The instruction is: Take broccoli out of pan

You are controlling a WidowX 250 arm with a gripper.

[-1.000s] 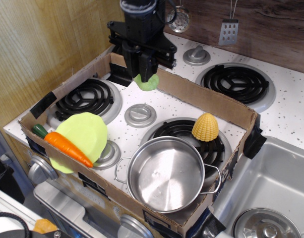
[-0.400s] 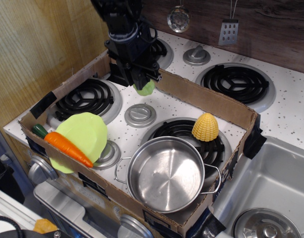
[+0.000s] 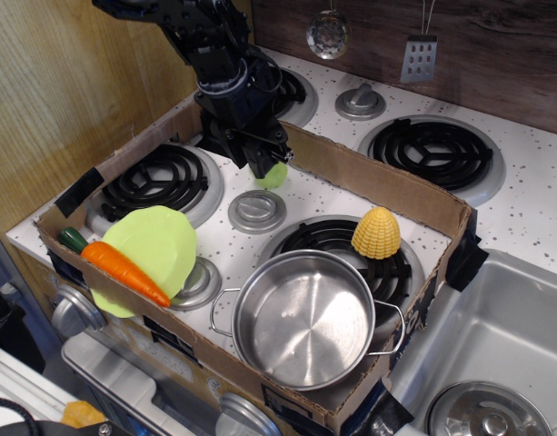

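Broccoli held at the stove, pan empty

Broccoli (image 3: 273, 174) sits pinched in the black pincer (image 3: 264, 167), whose fingers are closed on its upper part so that only the pale green lower lump shows. It is down by the speckled white worktop (image 3: 319, 202), at the far side of the cardboard box (image 3: 387, 188), close beside the grey burner cap (image 3: 257, 211) and to the right of the far-left coil burner (image 3: 156, 180). I cannot tell whether it touches the surface.

The pan (image 3: 305, 318) stands at the near edge of the box, well apart from the broccoli, with nothing inside it. The yellow corn (image 3: 376, 232) stands upright on the coil just beyond the pan's far rim. On the left, the carrot (image 3: 124, 270) lies across the yellow-green plate (image 3: 155, 245).

No brand, label or writing can be read anywhere in view.

Compared with a second ago, the arm has swung from upright to leaning in from the far left, and the pincer has come down and shifted slightly nearer. The broccoli, which was level with the box's far wall, is now below that wall's top edge. Pan, corn, carrot and plate have not moved.
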